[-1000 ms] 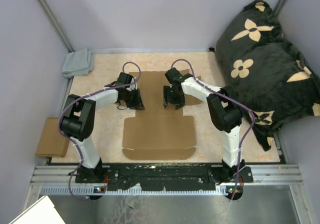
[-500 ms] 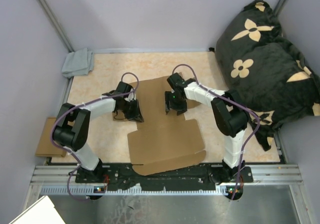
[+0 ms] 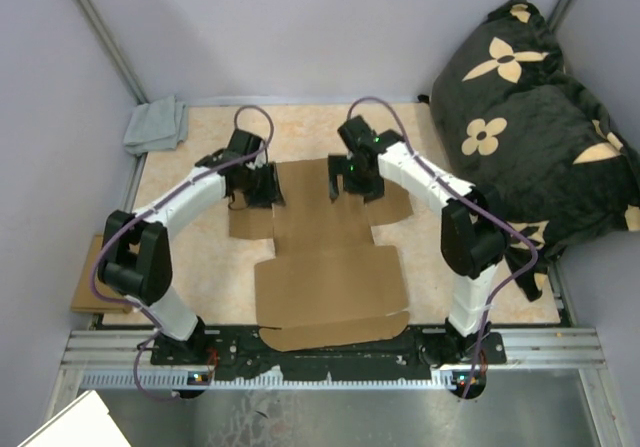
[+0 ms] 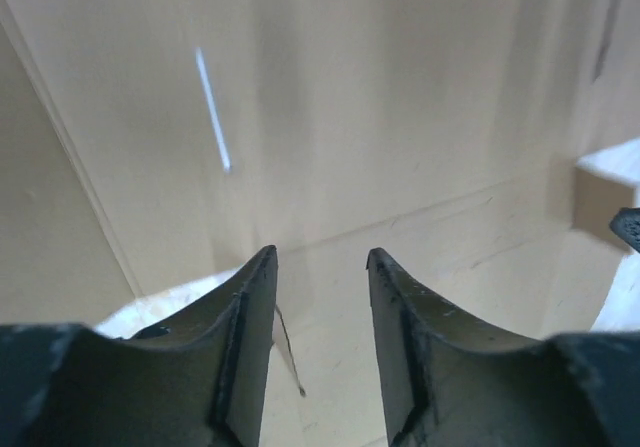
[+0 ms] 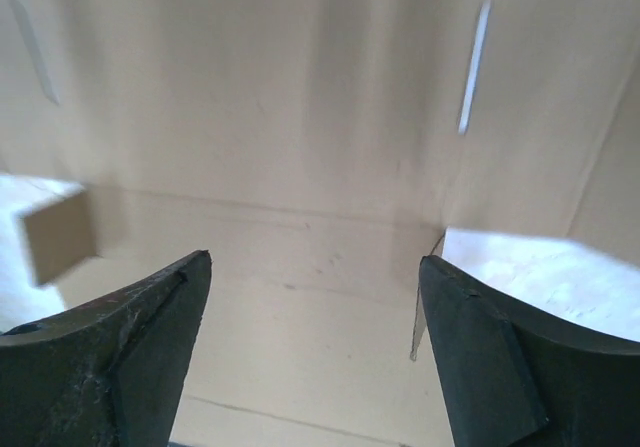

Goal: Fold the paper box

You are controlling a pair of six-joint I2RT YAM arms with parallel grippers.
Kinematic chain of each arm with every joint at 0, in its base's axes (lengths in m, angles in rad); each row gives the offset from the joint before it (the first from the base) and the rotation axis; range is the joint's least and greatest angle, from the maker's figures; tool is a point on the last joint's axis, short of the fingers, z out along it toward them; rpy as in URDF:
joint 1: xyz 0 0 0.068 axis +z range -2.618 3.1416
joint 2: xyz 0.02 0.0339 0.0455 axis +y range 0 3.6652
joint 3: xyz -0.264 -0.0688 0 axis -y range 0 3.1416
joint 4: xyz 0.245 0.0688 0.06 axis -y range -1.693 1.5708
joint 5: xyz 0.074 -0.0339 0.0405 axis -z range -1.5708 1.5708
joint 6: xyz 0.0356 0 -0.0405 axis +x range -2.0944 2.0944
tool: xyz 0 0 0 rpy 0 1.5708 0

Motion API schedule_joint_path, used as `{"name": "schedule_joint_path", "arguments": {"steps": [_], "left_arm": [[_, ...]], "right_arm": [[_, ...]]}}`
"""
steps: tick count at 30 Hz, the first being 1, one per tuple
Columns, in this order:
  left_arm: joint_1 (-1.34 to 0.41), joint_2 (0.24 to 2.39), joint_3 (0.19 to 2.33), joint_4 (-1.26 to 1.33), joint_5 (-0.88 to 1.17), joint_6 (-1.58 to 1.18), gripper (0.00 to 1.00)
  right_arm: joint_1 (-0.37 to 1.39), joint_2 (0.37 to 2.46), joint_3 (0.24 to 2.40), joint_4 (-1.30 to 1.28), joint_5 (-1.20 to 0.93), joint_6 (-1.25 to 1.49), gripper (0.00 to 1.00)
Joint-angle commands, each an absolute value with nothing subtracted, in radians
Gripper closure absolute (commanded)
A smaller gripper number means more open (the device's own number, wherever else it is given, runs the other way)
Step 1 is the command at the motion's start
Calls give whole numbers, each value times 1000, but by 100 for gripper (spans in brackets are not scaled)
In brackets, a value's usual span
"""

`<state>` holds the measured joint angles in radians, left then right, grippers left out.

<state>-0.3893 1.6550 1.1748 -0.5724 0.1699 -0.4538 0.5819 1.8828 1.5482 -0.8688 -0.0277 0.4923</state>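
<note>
From above, the paper box (image 3: 325,272) lay spread open in the middle of the surface (image 3: 200,257), its broad near panel close to the arm bases and its narrower far part between the two arms. It looked almost wholly flat, so the folding seemed to be at its first step: no wall was clearly raised. Both arms reached forward with elbows out and wrists turned inward, setting the left pincer (image 3: 262,182) at the left edge of the far part and the right pincer (image 3: 352,179) over its right side. A grey cloth (image 3: 157,125) sat at the far left corner, a small cardboard scrap (image 3: 100,275) off the left edge, and a dark flowered cushion (image 3: 530,117) at the right. In the left wrist view, the left pincer (image 4: 320,257) was parted only narrowly and held nothing, with the paper box (image 4: 400,117) filling the frame, a crease running just past the fingers (image 4: 245,347) and a slit (image 4: 212,107) beyond. In the right wrist view, the right pincer (image 5: 315,262) gaped wide and empty above a crease, with another slit (image 5: 472,67) ahead. The next move probably called for catching the side flaps and bending them up evenly along those creases; whether the cardboard ahead was tilted up could not be told.
</note>
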Motion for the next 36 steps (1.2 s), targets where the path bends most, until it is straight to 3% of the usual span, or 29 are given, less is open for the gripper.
{"name": "schedule_joint_path", "arguments": {"steps": [1,9,18,25,36], "left_arm": [[-351,1732,1358,-564,64,-406,51],[-189,2012,1679,-595,158,-403,50],[-149,2093,1694,-523,127,-379,48],[-147,2137,1695,-505,130,-385,48],[-144,2143,1676,-512,125,-364,49]], "right_arm": [[472,1909,1778,-884,-22,434,13],[349,2181,2106,-831,-31,348,7],[297,2445,2371,-854,-85,340,8],[284,2457,2306,-838,-71,335,9],[284,2369,2137,-777,-166,330,43]]}}
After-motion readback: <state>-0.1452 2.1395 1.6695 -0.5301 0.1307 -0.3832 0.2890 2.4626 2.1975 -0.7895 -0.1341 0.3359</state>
